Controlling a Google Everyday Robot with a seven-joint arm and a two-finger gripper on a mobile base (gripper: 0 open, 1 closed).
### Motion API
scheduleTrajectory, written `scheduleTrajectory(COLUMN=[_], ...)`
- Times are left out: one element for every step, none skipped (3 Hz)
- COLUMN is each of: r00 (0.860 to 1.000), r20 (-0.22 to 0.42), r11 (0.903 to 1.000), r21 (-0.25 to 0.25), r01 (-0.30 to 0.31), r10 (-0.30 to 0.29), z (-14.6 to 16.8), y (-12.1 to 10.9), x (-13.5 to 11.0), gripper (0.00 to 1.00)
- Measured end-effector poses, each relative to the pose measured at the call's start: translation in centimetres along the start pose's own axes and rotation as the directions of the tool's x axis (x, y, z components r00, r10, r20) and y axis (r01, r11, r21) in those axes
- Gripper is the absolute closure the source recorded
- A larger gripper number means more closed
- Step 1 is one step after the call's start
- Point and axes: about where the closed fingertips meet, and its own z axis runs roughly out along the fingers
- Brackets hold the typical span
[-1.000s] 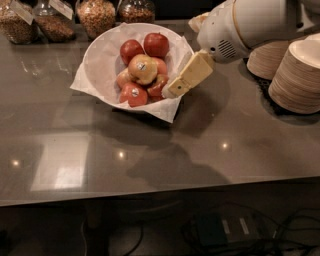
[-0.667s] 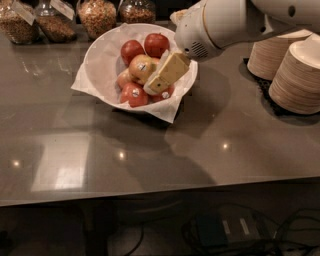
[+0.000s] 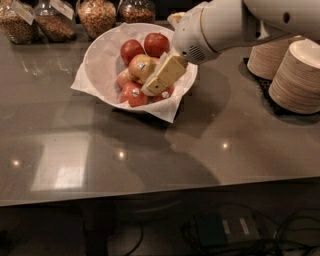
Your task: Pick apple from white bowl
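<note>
The white bowl, lined with crumpled white paper, stands at the back left of the grey counter and holds several apples. The pale yellow apple with a small white sticker lies on top in the middle, among deep red apples. My gripper reaches in from the upper right over the bowl's right side, its beige fingertips above the pale apple's right side and above a red apple.
Stacks of beige paper bowls stand at the right on a dark mat. Glass jars of grains and nuts line the back edge. The counter's front edge runs across below, with cables on the floor beneath.
My arm has moved left over the bowl, and the gripper has come from the bowl's right rim to above the pale apple's side.
</note>
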Motion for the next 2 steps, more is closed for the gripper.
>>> scheduleTrajectory(r00=[1.0,0.999], r20=[0.027,0.032], r11=[0.9999,0.9998], r21=[-0.01,-0.01], r01=[0.011,0.017], r10=[-0.011,-0.017], z=[2.0,3.8], y=[-0.1,-0.3], x=[-0.1,0.1], gripper=[0.17,0.38])
